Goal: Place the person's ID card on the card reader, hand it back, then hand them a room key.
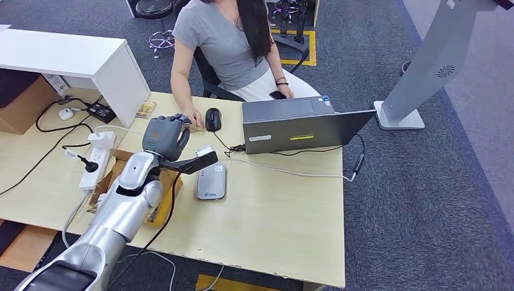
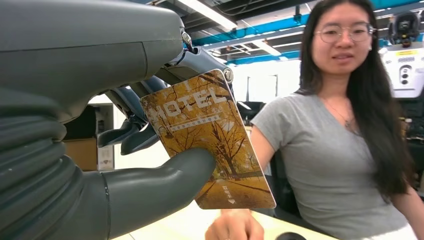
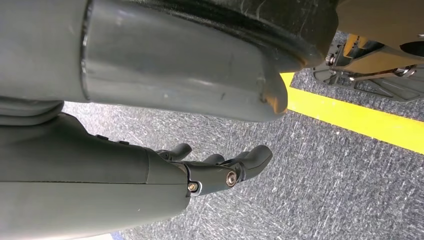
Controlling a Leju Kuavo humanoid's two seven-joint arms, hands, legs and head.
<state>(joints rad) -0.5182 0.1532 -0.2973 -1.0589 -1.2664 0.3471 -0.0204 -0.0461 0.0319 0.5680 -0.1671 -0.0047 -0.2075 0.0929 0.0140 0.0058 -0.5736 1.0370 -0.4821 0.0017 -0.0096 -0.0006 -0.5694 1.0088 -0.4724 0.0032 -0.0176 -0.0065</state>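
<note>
Your left hand (image 2: 150, 150) has its thumb and fingers (image 2: 125, 132) clamped on the room key (image 2: 207, 135), a golden hotel card held upright, facing the person (image 2: 345, 125) seated across the table (image 1: 279, 212). Their hand (image 1: 193, 117) rests on the table just beyond the key. The card reader (image 1: 211, 182) lies beside your wrist. Your right hand (image 3: 220, 172) hangs over the carpet, fingers loosely apart and holding nothing.
</note>
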